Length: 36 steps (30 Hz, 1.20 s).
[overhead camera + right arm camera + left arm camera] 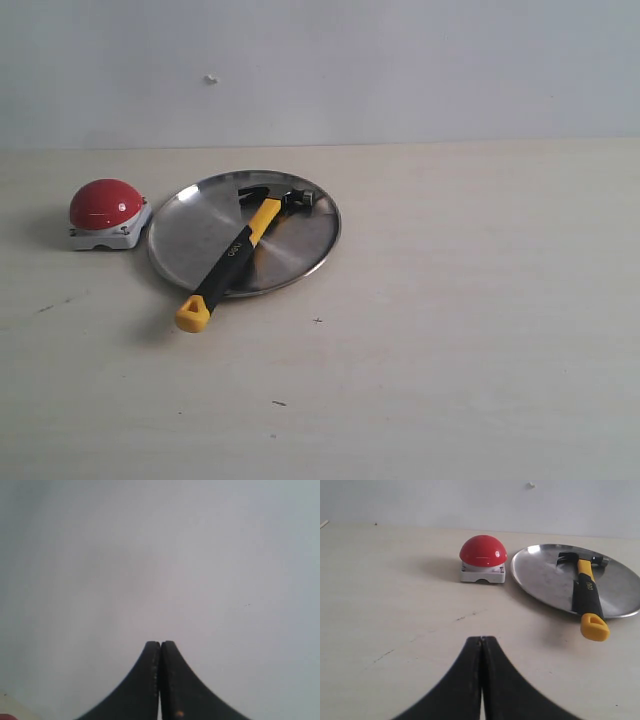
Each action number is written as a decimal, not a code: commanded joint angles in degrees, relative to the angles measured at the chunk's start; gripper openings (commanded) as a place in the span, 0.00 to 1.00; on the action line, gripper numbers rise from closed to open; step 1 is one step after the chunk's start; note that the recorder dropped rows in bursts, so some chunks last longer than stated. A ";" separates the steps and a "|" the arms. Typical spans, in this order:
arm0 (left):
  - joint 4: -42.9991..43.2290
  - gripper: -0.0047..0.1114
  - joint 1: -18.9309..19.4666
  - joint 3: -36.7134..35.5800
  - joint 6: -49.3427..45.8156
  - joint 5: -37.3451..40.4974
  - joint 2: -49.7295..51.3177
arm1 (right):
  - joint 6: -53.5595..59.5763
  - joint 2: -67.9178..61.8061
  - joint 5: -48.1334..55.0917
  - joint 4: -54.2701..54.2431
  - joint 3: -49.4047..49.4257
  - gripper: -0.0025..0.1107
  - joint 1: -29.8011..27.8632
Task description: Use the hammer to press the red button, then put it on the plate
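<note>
1. Hammer (236, 252) lies across the round silver plate (185, 235). Its black head rests inside near the far rim. The yellow-and-black handle runs diagonally toward the viewer, and the yellow looped end sticks out past the near rim, over the pale table (450, 330).
2. The red button (105, 205), a glossy dome on a small grey square base, sits just beside the plate's left edge. Nothing touches it, and it is apart from the hammer.
3. The left gripper (481, 639) has its jaws pressed together and holds nothing. It hangs over bare table, well apart from the button and plate, which both lie ahead of it.
4. The right gripper (160, 643) is likewise clenched and empty. Its camera faces a plain grey wall, so its place relative to the objects cannot be told. Neither arm shows in the exterior view.
5. Judged from this layout, the hammer resting free on the plate matches the task's final arrangement. Whether the button has been pressed cannot be told.
6. If the press is not done, the step in hand is picking up the hammer. The left gripper, on that side, would need to open and close on the handle. The overhanging end looks easiest to reach. It would then lift the hammer clear of the rim, push the head down on the dome, and return it to the plate.
</note>
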<state>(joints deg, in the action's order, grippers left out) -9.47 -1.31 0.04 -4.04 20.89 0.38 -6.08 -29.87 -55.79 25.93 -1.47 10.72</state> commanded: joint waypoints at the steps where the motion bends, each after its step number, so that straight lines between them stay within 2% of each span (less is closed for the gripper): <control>1: 0.36 0.04 0.14 -0.04 -0.34 -0.34 -0.38 | -0.09 0.50 0.20 -0.43 0.18 0.02 -0.11; 19: 0.36 0.04 0.14 -0.04 -0.34 -0.34 -0.38 | 3.00 2.78 2.00 -0.38 0.18 0.02 -0.11; 21: 0.36 0.04 0.14 -0.04 -0.34 -0.34 -0.38 | 2.20 6.00 8.09 -0.38 0.18 0.02 -0.11; 24: 0.36 0.04 0.14 -0.04 -0.34 -0.34 -0.38 | 1.54 11.36 23.75 -1.00 0.18 0.02 -0.57; 28: 0.36 0.04 0.14 -0.04 -0.34 -0.34 -0.38 | -0.74 17.18 38.99 -5.44 0.18 0.02 -3.63; 33: 0.36 0.04 0.14 -0.04 -0.34 -0.34 -0.38 | -1.69 21.60 49.28 -14.97 0.18 0.02 -7.82; 36: 0.36 0.04 0.14 -0.04 -0.34 -0.34 -0.38 | -1.69 24.41 55.00 -16.14 0.47 0.02 -9.15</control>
<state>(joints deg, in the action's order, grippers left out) -9.34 -1.31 0.04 -4.25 20.89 0.38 -7.34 -7.86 -6.58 12.10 -1.47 2.78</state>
